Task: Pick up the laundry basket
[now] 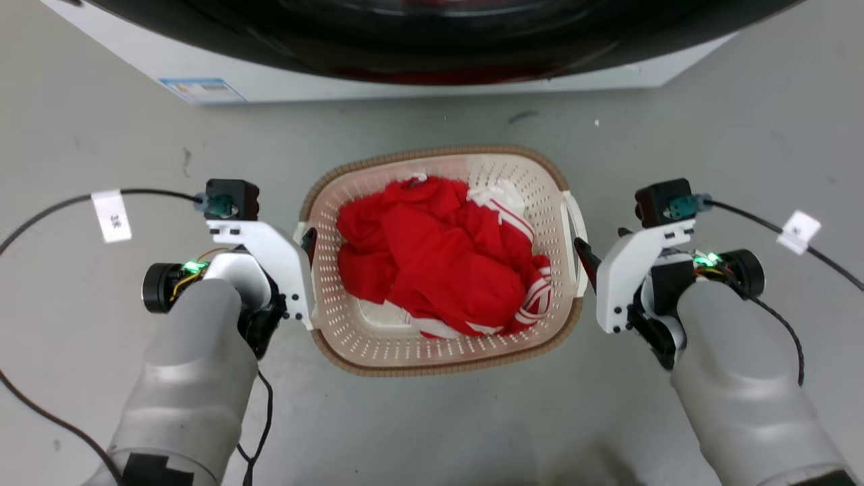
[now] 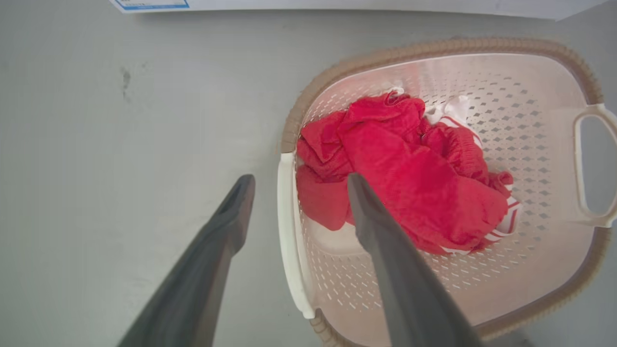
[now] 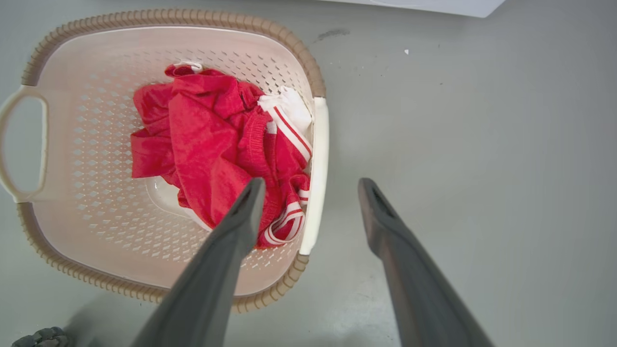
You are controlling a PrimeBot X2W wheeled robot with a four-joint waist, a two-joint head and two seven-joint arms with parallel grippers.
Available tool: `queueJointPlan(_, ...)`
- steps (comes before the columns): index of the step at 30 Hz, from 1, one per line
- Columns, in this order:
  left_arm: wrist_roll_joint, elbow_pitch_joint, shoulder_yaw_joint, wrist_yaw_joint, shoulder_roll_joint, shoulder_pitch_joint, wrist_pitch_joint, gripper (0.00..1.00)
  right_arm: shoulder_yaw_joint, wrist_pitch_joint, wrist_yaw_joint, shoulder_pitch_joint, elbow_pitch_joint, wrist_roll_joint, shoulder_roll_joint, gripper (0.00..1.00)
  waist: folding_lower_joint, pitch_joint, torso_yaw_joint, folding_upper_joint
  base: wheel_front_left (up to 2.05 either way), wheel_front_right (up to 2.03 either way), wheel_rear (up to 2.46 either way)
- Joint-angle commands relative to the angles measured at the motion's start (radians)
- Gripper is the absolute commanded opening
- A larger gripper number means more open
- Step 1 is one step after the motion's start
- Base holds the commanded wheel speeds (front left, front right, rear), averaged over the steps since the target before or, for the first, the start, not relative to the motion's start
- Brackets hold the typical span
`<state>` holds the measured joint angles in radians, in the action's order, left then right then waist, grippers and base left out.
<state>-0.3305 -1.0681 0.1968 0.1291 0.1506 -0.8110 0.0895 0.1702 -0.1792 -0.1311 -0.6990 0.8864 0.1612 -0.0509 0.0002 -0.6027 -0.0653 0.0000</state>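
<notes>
While the left hand [image 2: 300, 179] and right hand [image 3: 312, 183] are both spread, each straddling one of the white side handles [image 2: 289, 231] with one finger inside and one outside, nothing is pinched yet. The laundry basket [image 1: 439, 368], holding red clothes [image 1: 439, 263], sits on the floor [image 1: 439, 432] before the washing machine [image 1: 378, 86], so closing and lifting remain.

A laundry area: a white washing machine [image 1: 324, 84] on grey floor [image 1: 101, 121], a laundry basket [image 1: 405, 344] holding red clothes [image 1: 432, 256].

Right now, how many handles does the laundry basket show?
2 on the laundry basket: the left handle, between the fingers of the left gripper; the right handle, between the fingers of the right gripper.
</notes>
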Motion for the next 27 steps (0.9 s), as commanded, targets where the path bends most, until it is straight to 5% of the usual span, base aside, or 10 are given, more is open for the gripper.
queueJointPlan(1,-0.033,-0.012,0.029,0.001,0.017,-0.028,0.034,1.00,0.020,-0.013,0.001,-0.044,0.040,0.022,0.001,1.00,-0.0002,-0.042,-0.009,0.0000,0.00,0.00,0.00)
queueJointPlan(12,-0.201,-0.022,0.158,0.002,0.094,-0.100,0.188,1.00,0.139,-0.060,0.001,-0.203,0.205,0.127,0.001,1.00,-0.0002,-0.161,-0.030,0.0000,0.00,0.00,0.00)
queueJointPlan(27,-0.299,-0.056,0.264,0.001,0.129,-0.169,0.179,1.00,0.282,-0.064,0.001,-0.297,0.271,0.267,0.001,1.00,-0.0002,-0.261,-0.037,0.0000,0.00,0.00,0.00)
